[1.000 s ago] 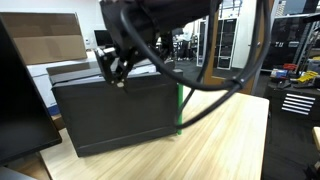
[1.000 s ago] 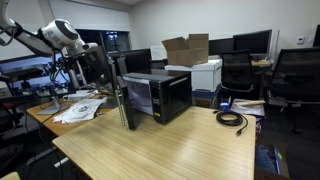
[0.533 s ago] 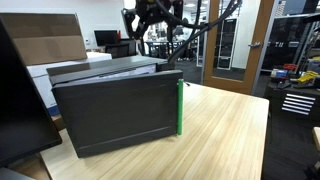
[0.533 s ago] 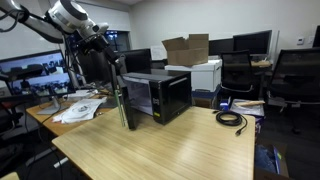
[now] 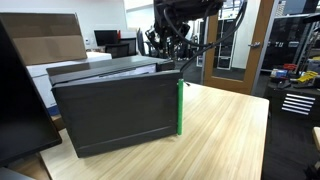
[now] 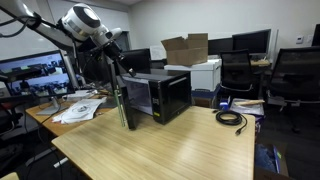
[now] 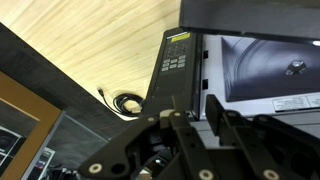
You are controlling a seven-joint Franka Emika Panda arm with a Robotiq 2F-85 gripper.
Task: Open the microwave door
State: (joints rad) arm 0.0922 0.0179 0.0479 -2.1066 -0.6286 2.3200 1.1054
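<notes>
The black microwave point(image 6: 168, 95) stands on the wooden table point(image 6: 170, 145). The microwave door point(image 5: 115, 115) is swung partly open; its flat black outer face fills an exterior view, with the green strip point(image 5: 180, 107) at its free edge. Edge-on, the microwave door point(image 6: 123, 103) stands out from the oven's front. In the wrist view I look down on the control panel point(image 7: 175, 58) and the lit cavity point(image 7: 262, 62). My gripper point(image 5: 170, 52) point(image 6: 112, 50) point(image 7: 192, 112) hangs above the microwave, clear of the door. Its fingers stand part-way in, with a gap and nothing between them.
A brown cardboard box point(image 6: 185, 48) sits on a white storage box point(image 6: 206, 72) behind the microwave. A coiled black cable point(image 6: 230, 118) point(image 7: 125, 102) lies on the table. Papers point(image 6: 75, 110) cover the neighbouring desk. Office chairs point(image 6: 295, 75) stand beyond, and a dark monitor point(image 5: 20, 95) blocks the near edge.
My gripper has lifted off the door's top edge and swung up and across above the microwave. Its fingers have drawn closer together. The door has stayed open.
</notes>
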